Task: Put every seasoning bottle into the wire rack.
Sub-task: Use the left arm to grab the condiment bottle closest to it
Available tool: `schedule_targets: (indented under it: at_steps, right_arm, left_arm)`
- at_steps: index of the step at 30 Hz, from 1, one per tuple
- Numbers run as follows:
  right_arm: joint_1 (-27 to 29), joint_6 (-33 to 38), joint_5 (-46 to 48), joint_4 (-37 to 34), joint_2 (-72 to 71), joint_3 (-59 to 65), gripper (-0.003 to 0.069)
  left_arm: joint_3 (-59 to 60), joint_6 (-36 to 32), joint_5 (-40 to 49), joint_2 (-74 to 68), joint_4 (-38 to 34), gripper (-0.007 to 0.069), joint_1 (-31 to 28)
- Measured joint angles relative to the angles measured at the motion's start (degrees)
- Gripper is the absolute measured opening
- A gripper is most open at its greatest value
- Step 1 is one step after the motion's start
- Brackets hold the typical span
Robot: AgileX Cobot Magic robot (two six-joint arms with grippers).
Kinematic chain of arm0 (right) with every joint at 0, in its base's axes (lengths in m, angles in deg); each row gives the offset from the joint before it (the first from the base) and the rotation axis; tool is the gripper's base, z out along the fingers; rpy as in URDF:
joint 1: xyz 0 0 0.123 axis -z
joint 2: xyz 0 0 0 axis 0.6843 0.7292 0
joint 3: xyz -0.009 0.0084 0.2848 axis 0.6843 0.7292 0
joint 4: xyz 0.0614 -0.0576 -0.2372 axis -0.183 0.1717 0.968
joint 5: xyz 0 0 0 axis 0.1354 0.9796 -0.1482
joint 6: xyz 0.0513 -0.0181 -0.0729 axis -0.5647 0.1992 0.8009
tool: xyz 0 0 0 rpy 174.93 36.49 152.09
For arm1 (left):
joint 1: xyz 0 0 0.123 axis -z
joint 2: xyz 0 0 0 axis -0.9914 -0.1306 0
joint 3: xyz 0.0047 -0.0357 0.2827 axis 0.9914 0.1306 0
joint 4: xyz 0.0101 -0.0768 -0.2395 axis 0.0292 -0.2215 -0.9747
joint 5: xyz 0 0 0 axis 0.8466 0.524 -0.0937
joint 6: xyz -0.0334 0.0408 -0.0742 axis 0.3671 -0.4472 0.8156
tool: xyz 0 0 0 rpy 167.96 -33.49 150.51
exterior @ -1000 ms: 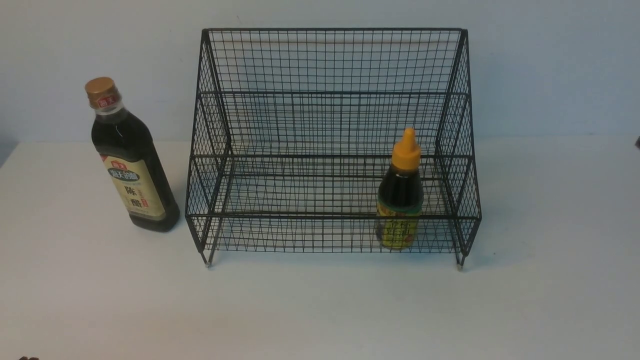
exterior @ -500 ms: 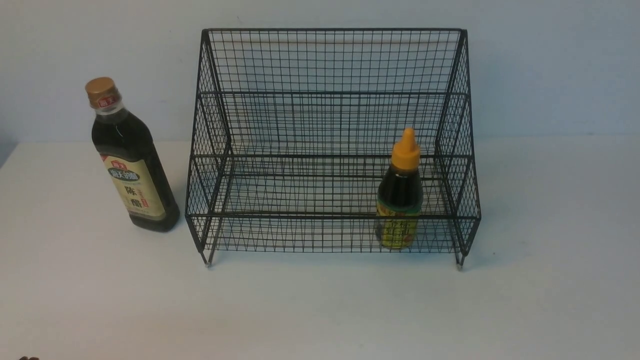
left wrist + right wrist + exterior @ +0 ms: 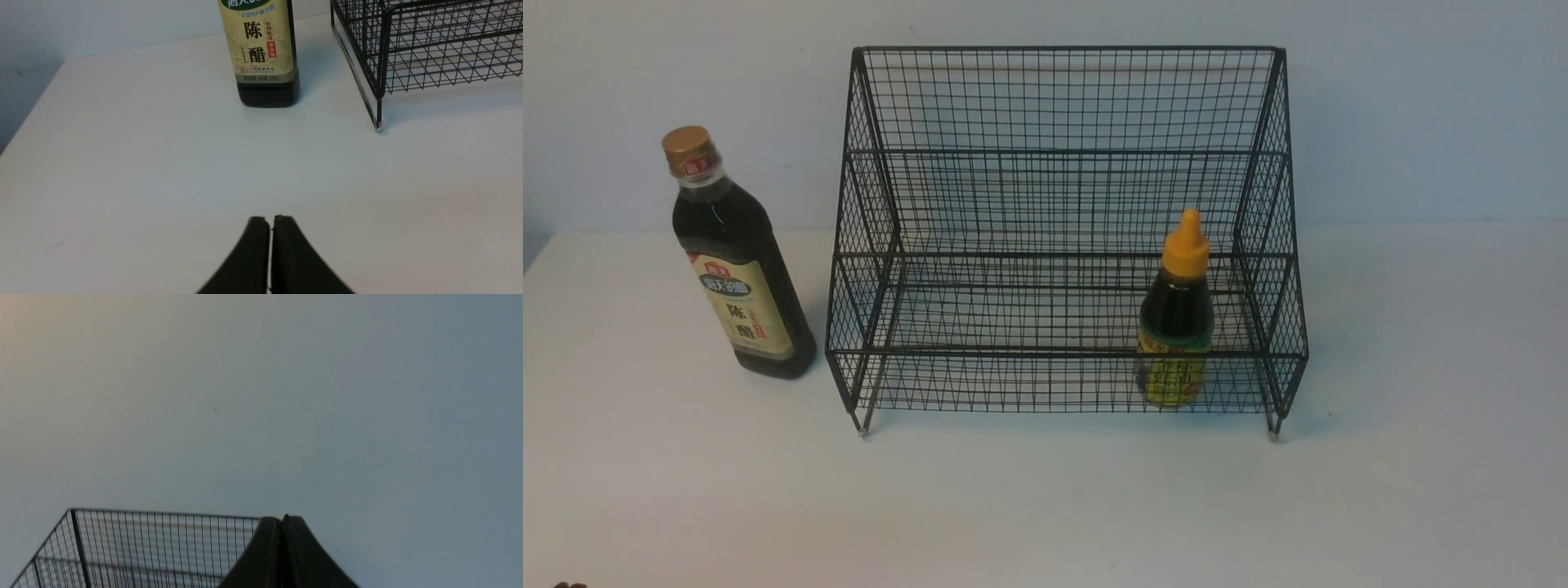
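Front view, short bottle (image 3: 1176, 314) in rack (image 3: 1062, 98), tall bottle (image 3: 737, 261) outside, grippers (image 3: 269, 218) (image 3: 282, 517) seemingly pressed together.

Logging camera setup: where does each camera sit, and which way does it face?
Front: between the arms, facing forward: wire rack, short bottle inside, tall bottle to its left; no claw shows.
Left wrist: low over table, facing tall bottle's base; shut left claw shows.
Right wrist: raised, facing wall over rack's top; shut right claw shows.
Shared: all see the rack.
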Motion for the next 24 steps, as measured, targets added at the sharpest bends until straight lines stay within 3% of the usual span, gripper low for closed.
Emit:
schedule_targets:
  at_steps: [8,17,24]
  right_arm:
    - [0.42,2.31,4.50,0.63,-1.06,5.68,-0.0013]
    - [13.59,2.52,5.09,6.26,-17.60,28.88,-0.0013]
    - [14.94,2.63,10.95,7.39,-26.75,36.34,-0.0013]
  left_arm:
    - [0.00,0.00,0.00,0.00,0.00,-0.0005,0.00]
    - [0.00,0.00,0.00,0.00,0.00,-0.0005,0.00]
    - [0.00,0.00,0.00,0.00,0.00,-0.0005,0.00]
